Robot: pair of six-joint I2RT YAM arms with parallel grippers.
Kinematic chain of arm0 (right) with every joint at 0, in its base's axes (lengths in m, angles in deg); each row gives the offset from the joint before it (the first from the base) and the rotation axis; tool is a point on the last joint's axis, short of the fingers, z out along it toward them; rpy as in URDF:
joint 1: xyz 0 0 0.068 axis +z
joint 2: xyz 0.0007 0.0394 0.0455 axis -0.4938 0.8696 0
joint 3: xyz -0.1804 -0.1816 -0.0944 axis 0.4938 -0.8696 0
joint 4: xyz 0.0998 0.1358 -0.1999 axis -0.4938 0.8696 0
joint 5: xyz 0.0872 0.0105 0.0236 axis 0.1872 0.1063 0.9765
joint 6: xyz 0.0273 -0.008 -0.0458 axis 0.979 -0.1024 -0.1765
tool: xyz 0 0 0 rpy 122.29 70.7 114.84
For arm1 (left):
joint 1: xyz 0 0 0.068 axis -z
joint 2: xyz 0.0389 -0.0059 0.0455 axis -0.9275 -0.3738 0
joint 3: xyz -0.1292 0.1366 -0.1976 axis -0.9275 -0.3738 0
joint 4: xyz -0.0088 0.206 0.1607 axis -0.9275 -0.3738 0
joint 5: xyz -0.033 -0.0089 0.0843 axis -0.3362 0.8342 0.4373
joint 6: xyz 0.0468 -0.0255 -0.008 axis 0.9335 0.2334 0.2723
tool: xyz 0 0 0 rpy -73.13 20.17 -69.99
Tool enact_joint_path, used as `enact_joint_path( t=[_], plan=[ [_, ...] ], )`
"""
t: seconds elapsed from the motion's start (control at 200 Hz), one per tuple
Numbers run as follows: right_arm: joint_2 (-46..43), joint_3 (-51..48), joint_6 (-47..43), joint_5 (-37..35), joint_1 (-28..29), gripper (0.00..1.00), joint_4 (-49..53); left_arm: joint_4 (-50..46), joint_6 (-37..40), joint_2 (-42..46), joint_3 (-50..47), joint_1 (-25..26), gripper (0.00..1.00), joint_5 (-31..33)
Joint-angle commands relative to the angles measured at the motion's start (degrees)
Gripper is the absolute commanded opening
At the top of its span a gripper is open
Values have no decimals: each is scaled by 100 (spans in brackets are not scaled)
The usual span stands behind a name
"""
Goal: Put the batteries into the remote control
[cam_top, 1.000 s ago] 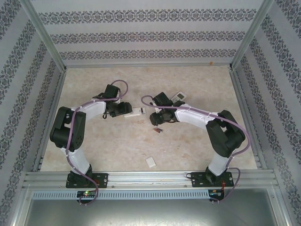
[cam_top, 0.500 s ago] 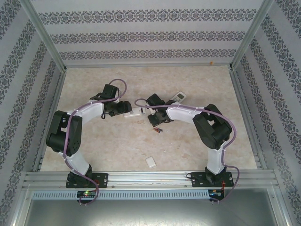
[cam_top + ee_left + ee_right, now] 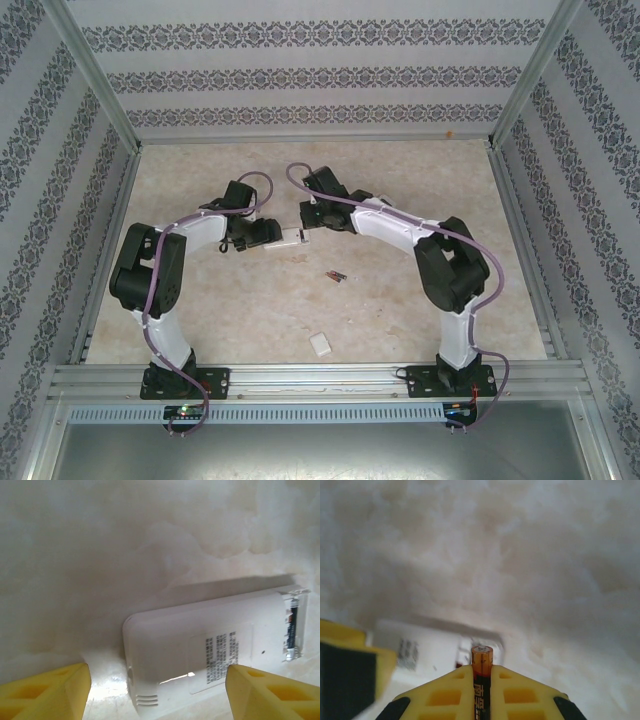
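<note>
The white remote control (image 3: 200,645) lies back up on the table, its battery bay open at the right end with one dark battery (image 3: 291,625) in it. My left gripper (image 3: 157,695) is open, its yellow fingers (image 3: 45,690) standing either side of the remote's near end, the left one clear of it. My right gripper (image 3: 482,669) is shut on a battery (image 3: 482,657) with an orange end, held just above the remote's (image 3: 430,647) open bay. In the top view, the remote shows in the gap between the two grippers (image 3: 268,234) (image 3: 306,218).
Loose batteries (image 3: 335,275) lie on the marble table in front of the remote. A small white cover piece (image 3: 320,344) rests near the front edge. Patterned walls and metal rails enclose the table.
My right arm has swung from the loose batteries up and left to the remote's open end, carrying a battery. The left arm has barely shifted.
</note>
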Motion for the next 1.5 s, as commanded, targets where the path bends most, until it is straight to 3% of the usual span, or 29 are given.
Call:
enact_joint_path(
  t=[0.0, 0.485, 1.034, 1.494],
  plan=[
    [440, 285, 260, -186, 59, 12, -19, 94, -32, -102, 162, -34, 73, -18],
    [1052, 388, 383, -17, 109, 14, -1, 207, -73, -37, 19, -36, 73, -72],
    [680, 280, 688, 171, 123, 28, 222, 107, -64, -1, 77, -38, 73, -62],
    [943, 729, 571, 102, -60, 24, 377, 40, -27, -129, 275, -34, 71, -92]
  ],
)
